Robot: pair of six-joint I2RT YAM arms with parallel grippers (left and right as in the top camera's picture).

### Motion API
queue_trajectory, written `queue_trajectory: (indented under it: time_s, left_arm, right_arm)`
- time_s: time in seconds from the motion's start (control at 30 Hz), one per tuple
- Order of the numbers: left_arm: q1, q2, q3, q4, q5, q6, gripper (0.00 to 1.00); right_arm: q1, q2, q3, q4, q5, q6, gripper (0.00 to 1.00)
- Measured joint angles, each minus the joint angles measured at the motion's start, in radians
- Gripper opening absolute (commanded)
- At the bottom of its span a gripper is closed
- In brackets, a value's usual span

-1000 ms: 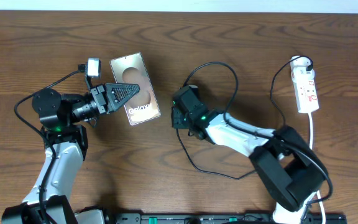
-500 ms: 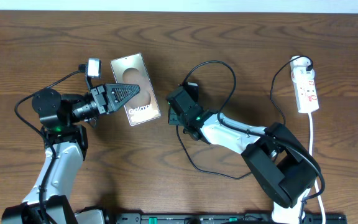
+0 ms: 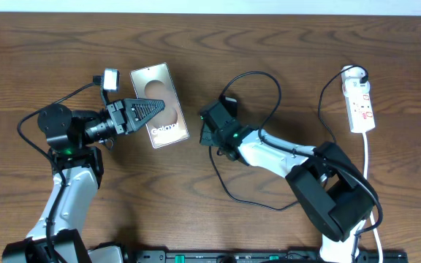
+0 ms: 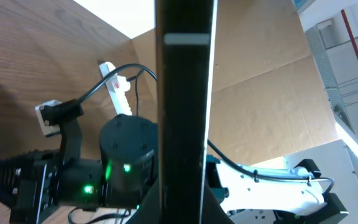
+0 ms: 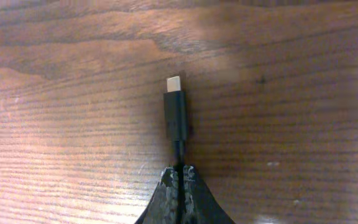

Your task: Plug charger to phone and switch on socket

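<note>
My left gripper (image 3: 164, 107) is shut on the phone (image 3: 152, 79), one finger across its bronze face over the "Galaxy" lettering. In the left wrist view the phone (image 4: 185, 93) is a dark edge-on bar between the jaws of the left gripper (image 4: 183, 208). My right gripper (image 3: 205, 134) sits just right of the phone. It is shut on the charger cable (image 3: 271, 82). In the right wrist view the right gripper (image 5: 180, 177) pinches the cable just behind the black connector (image 5: 175, 117), whose metal tip points away over the wood. The socket (image 3: 360, 106) lies at the far right.
The charger cable loops over the table between the right arm and the socket. The socket's white cord (image 3: 369, 157) runs toward the front edge. The socket also shows in the left wrist view (image 4: 118, 93), behind the right arm's wrist (image 4: 126, 155).
My right gripper shifted a little left and then back, and has just closed on the cable. The left arm and the phone have not moved.
</note>
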Motion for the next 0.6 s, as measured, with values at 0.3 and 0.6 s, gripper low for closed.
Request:
queue_trajectory:
  time_s: [0.3, 0.6]
  left_arm:
    - [0.000, 0.000, 0.000, 0.000, 0.006, -0.011, 0.07]
    - [-0.001, 0.000, 0.000, 0.001, 0.001, -0.053, 0.08]
  right_arm:
    - [-0.143, -0.105, -0.014, -0.282, -0.172, -0.096, 0.01]
    - [-0.174, -0.593, -0.021, -0.635, -0.532, -0.405, 0.01]
